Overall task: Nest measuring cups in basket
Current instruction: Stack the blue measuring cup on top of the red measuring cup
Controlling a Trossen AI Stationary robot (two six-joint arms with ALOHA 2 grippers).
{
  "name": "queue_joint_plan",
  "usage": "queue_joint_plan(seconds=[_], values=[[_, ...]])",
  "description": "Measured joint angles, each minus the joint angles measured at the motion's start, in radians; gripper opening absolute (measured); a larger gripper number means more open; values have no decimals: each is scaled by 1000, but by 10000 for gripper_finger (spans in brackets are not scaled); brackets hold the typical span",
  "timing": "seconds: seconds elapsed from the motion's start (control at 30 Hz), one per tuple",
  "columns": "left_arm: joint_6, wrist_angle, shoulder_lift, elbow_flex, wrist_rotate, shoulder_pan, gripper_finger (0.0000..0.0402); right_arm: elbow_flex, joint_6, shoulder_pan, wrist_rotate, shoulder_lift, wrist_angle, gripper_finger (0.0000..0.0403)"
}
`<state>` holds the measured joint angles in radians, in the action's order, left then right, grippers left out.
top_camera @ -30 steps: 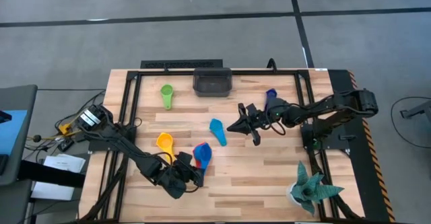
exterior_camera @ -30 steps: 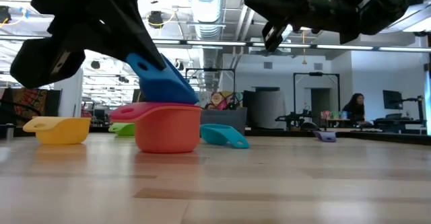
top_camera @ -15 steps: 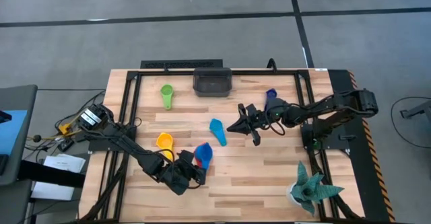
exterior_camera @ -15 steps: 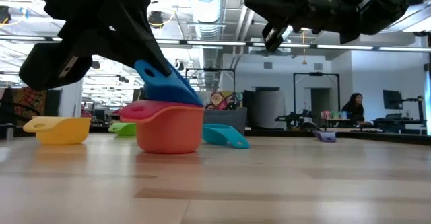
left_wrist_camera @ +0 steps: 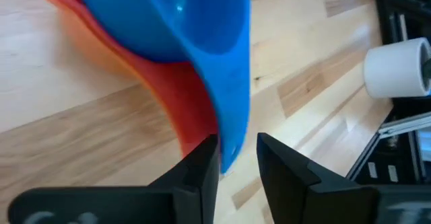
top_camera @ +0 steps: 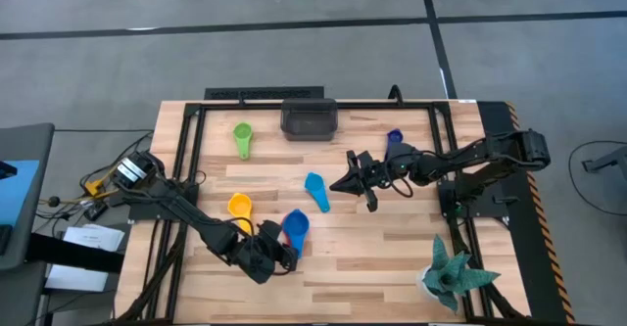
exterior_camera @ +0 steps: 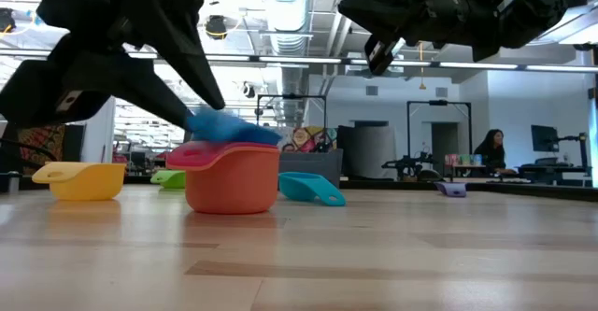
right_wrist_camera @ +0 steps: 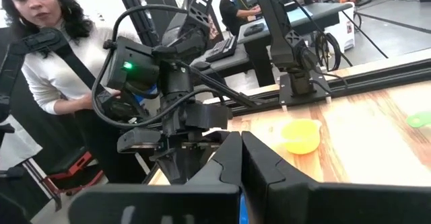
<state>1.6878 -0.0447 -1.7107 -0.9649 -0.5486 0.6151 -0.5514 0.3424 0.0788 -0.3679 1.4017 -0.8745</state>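
A blue measuring cup (top_camera: pixel 296 225) lies level inside a red cup (left_wrist_camera: pixel 192 106), which is nested in an orange one (exterior_camera: pixel 234 185) on the near left of the table. My left gripper (left_wrist_camera: pixel 237 160) stands open at the blue cup's handle, one finger on each side. My right gripper (top_camera: pixel 340 184) hovers shut above the table's middle, holding nothing. Loose on the wood lie a yellow cup (top_camera: pixel 240 207), a green cup (top_camera: pixel 243 136), a light blue cup (top_camera: pixel 316 190) and a dark blue cup (top_camera: pixel 395 137). The dark basket (top_camera: pixel 310 119) stands at the far edge. My left gripper has the free end of the blue cup's handle (left_wrist_camera: pixel 232 143) between its two fingers, coming at it slanting down from the near left. One finger (left_wrist_camera: pixel 202 167) lies close against the handle's side and the other stands apart. I cannot tell whether it touches.
A teal spiky plant (top_camera: pixel 451 275) stands at the near right corner. Black frame rails (top_camera: pixel 186 160) run along the table's left, far and right sides. A person (right_wrist_camera: pixel 50 56) stands beyond the table's left side behind the left arm.
The blue cup, tilted with its handle raised a second ago, has dropped level into the red cup. My left gripper has tipped a little at the handle and stayed in place.
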Motion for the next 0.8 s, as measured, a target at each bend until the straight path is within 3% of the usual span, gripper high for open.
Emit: queue_joint_plan(seconds=[0.43, 0.8], values=[[-16, -140, 85, 0, 2, 4, 94, -1, 24, -22, 40, 0, -2, 18], [-72, -195, 104, 0, 53, 4, 94, -24, 122, -211, 216, 116, 14, 14]])
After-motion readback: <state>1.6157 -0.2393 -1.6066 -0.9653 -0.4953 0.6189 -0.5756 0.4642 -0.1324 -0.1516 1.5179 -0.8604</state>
